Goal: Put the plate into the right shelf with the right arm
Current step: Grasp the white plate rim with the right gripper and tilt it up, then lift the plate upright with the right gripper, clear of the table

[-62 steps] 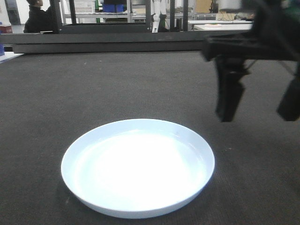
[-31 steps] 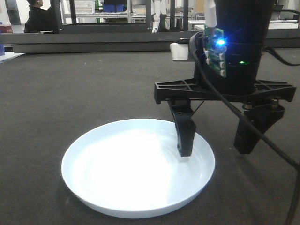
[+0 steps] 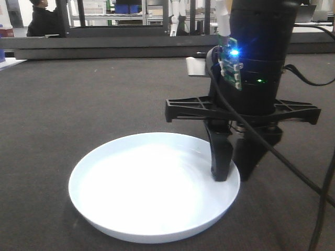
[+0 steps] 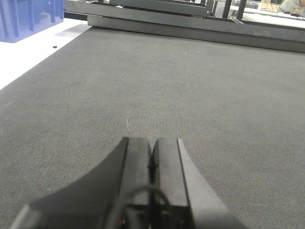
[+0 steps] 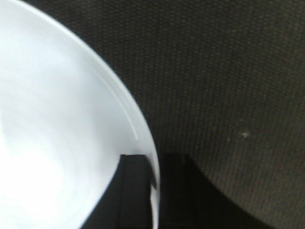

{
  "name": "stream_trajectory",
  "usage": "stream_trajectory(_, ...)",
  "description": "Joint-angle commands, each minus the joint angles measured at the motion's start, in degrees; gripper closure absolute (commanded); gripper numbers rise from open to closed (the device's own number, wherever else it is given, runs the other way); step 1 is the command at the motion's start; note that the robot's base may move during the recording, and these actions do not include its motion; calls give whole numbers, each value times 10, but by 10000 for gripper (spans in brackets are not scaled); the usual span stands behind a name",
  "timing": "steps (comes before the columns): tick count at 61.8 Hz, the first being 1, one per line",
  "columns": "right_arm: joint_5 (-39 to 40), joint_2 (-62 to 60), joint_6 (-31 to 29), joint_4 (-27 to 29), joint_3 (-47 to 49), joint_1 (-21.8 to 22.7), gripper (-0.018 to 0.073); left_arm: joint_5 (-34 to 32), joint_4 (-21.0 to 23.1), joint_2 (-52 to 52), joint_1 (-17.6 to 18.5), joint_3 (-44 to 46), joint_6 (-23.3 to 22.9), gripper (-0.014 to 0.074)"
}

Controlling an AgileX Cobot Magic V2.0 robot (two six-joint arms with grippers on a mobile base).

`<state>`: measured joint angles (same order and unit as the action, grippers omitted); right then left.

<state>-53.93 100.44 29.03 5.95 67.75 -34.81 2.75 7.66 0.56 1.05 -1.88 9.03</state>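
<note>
A white round plate (image 3: 152,193) lies flat on the dark table mat. My right gripper (image 3: 234,175) comes down from above at the plate's right rim. One finger is inside the plate and the other outside, closed against the rim. In the right wrist view the plate (image 5: 57,119) fills the left side, and its thin rim runs between the two dark fingers of my right gripper (image 5: 155,164). My left gripper (image 4: 152,143) is shut and empty, well above bare mat. No shelf is in view on the mat.
A dark rail (image 3: 104,52) runs along the table's far edge, with racks and a person (image 3: 42,21) behind it. In the left wrist view a blue crate (image 4: 28,19) stands on a white surface (image 4: 28,57) at the far left.
My right gripper came in from the right and down to the plate's right rim. Its fingers, wide apart half a second ago, have closed on the rim. The plate has not moved.
</note>
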Motion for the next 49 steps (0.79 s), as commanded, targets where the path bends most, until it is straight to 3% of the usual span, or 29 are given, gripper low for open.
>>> stream_trajectory(1, 10, -45, 0, 1, 19, 0, 509, -52, 5, 6, 1, -6, -4, 724)
stream_trajectory(21, 36, -170, -18, -51, -21, 8, 504, -52, 5, 6, 1, -6, -4, 724)
stream_trajectory(35, 193, -317, -77, -63, -150, 44, 504, -52, 5, 6, 1, -6, -4, 724)
stream_trajectory(49, 345, -459, -207, -33, -269, 141, 504, -52, 5, 6, 1, -6, -4, 724)
